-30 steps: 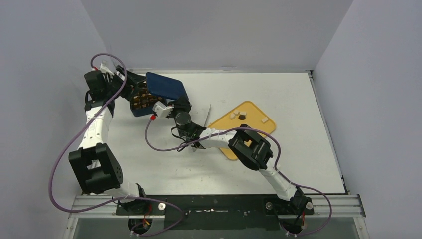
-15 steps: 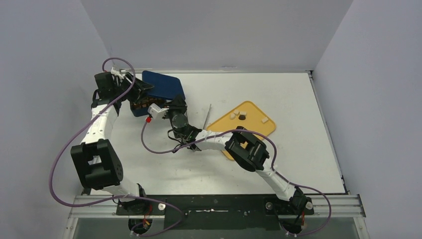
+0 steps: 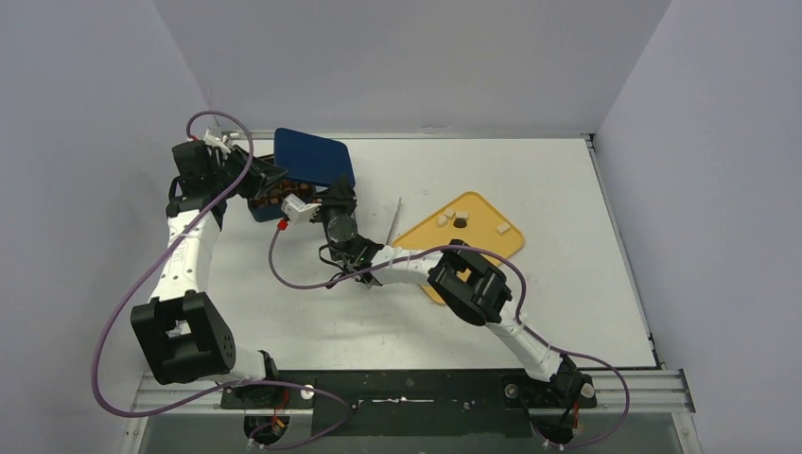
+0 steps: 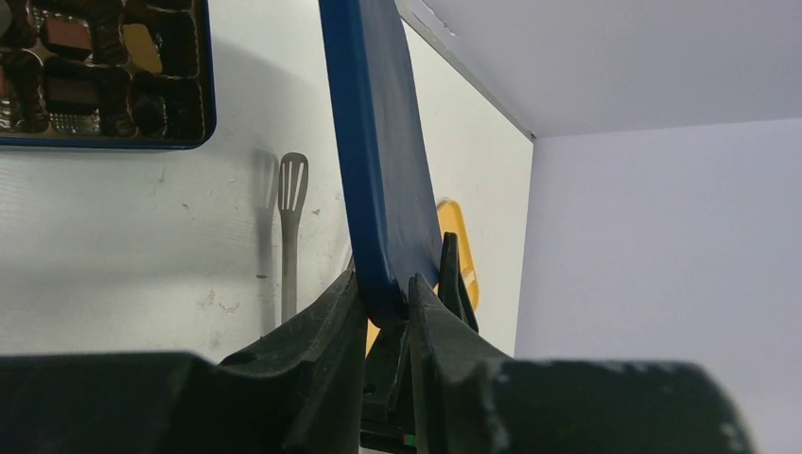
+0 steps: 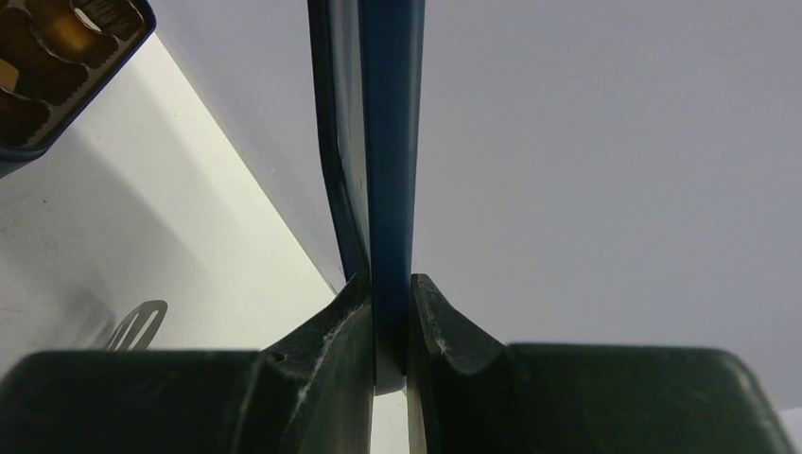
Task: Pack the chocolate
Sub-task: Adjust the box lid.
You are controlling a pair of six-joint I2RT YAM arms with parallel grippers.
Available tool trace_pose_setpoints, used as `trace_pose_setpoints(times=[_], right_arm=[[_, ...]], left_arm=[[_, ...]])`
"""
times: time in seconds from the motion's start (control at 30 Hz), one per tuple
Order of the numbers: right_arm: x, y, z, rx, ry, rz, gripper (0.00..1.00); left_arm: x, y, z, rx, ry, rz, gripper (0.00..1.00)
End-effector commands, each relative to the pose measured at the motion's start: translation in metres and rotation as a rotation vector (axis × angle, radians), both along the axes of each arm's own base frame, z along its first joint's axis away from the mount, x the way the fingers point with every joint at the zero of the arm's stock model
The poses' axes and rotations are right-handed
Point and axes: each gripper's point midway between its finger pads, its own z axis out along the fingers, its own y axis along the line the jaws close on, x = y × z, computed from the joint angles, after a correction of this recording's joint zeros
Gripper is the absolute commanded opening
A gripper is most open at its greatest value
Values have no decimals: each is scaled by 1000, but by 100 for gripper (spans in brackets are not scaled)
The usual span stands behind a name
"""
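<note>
A blue lid (image 3: 314, 159) is held over the white table (image 3: 567, 284) by both arms, at about 10 o'clock from the table's middle in the overhead view. The left gripper (image 4: 388, 305) is clenched on one edge of the lid and the right gripper (image 5: 390, 326) on another. In each wrist view the thin panel is seen edge-on, pinched between dark fingers. Just beneath it lies the open blue box (image 4: 104, 144), and chocolate (image 4: 64, 33) is seated in the separate cups of its dark ribbed insert. A few more cream and dark pieces are left on the yellow tray (image 3: 484, 244), near the middle towards 2 o'clock. Metal tongs (image 3: 395, 219) with a slotted tip lie between box and tray. The step in hand is judged to be fitting the lid. For that, the lid should be levelled and its rounded corners squared over the box rim. Both arms should then be lowered together so the panel is not twisted, and the grips let go only once it is seated. Since pieces remain on the tray, closing may be premature. The lid looks smooth, matte and stiff, but whether it is card or tin cannot be told. The tray looks like glossy plastic with rounded corners, and the table is faintly scuffed.
</note>
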Motion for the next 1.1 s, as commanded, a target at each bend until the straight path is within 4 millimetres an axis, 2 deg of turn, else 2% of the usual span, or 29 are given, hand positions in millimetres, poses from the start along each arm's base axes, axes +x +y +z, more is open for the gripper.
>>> trace_pose_setpoints(times=[0.0,0.2,0.37,0.6,0.73,0.87,1.07], right_arm=[[-3,-2,25,81,-54,-21,13],[-6,-6,26,103,-47,-19,33],[-10,-11,26,117,-31,-13,49],[-29,-24,19,150,6,16,78],[-37,-28,14,160,39,41,93],[-46,-34,16,205,65,64,100],[-56,-46,33,297,89,93,100]], left_arm=[[0,1,21,23,-66,3,15],[7,2,19,24,-80,-4,0],[13,0,33,-15,-140,-13,0],[22,0,55,-91,-231,-24,0],[25,-1,57,-121,-252,-32,0],[33,2,61,-122,-281,-29,0],[48,7,66,-160,-301,-32,0]])
